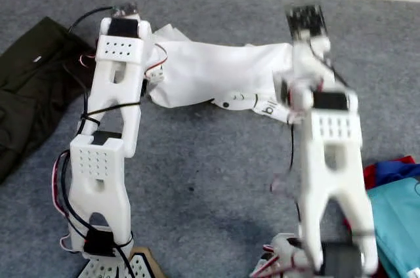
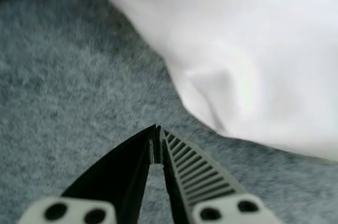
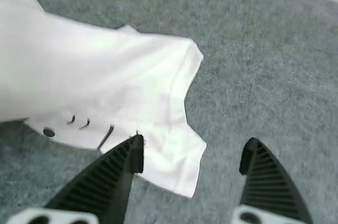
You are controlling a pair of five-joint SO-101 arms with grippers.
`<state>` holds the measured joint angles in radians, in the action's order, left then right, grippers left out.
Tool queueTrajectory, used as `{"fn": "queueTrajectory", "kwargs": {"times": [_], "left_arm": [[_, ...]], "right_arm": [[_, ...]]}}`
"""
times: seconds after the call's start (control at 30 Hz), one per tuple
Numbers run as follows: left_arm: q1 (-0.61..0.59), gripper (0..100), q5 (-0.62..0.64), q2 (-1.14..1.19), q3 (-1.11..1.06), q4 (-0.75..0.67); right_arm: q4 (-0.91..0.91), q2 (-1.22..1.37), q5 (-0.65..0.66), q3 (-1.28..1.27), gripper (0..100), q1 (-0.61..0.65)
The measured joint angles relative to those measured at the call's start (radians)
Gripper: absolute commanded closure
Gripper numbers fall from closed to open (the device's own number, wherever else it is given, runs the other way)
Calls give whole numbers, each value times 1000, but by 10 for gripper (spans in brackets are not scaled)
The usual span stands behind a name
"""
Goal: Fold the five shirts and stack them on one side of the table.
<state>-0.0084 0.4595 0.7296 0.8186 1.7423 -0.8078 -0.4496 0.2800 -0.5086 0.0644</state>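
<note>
On white shirt (image 1: 216, 71), dark print (image 1: 269, 106)

White cloth shirt (image 1: 216, 71): smooth, matt. Grey table covering (image 1: 210, 179): rough, fuzzy felt. Right gripper (image 3: 194, 140) fingers (image 3: 113, 176): black ribbed matt plastic.

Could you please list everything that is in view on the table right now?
white shirt: one, white with dark print, far middle of the table.
dark garment: one, black, at the table's far left edge.
garment pile: one, red, blue and teal, at the near right edge.
table: one, grey, carpet-like.
left gripper: one, black, shut, beside the shirt's edge.
right gripper: one, black, open, over the shirt's corner.
</note>
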Motion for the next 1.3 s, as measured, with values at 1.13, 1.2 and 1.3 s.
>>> {"fn": "queueTrajectory", "kwargs": {"times": [1.13,1.2,1.3], "left_arm": [[0,843,-80,2,-313,-408],[0,845,-78,2,-324,-446],[-2,923,-78,2,-331,-466]], "right_arm": [[262,-264,3,-526,706,77],[262,-264,3,-526,706,77],[265,-264,3,-532,706,77]]}}
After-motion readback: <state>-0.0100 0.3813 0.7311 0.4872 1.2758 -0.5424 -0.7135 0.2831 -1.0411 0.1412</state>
